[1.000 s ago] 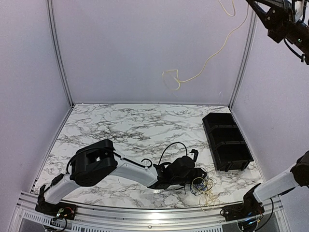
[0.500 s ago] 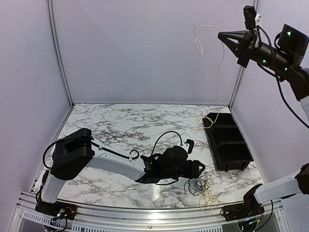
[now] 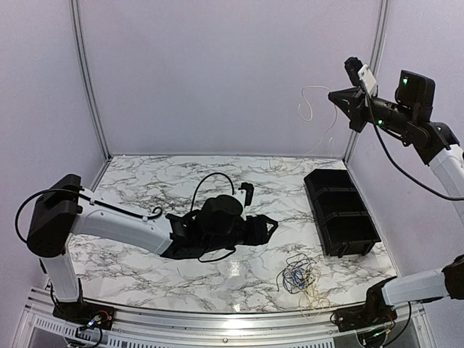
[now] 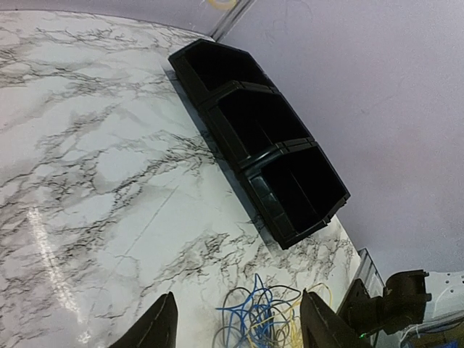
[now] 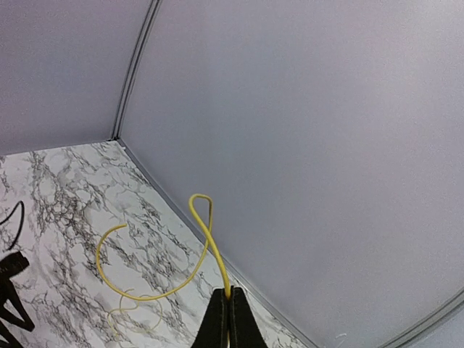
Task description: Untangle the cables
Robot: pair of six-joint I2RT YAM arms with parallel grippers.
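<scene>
The right gripper (image 5: 229, 296) is raised high at the far right, fingers pressed together on the yellow cable (image 5: 206, 235), which loops off the tips and hangs toward the far side of the marble table (image 3: 145, 188). The left gripper (image 4: 238, 322) has its fingers apart and holds nothing, low over mid-table. At the near right lies the tangle of blue, yellow and black cables (image 3: 297, 275), near the black three-compartment bin (image 3: 341, 214).
</scene>
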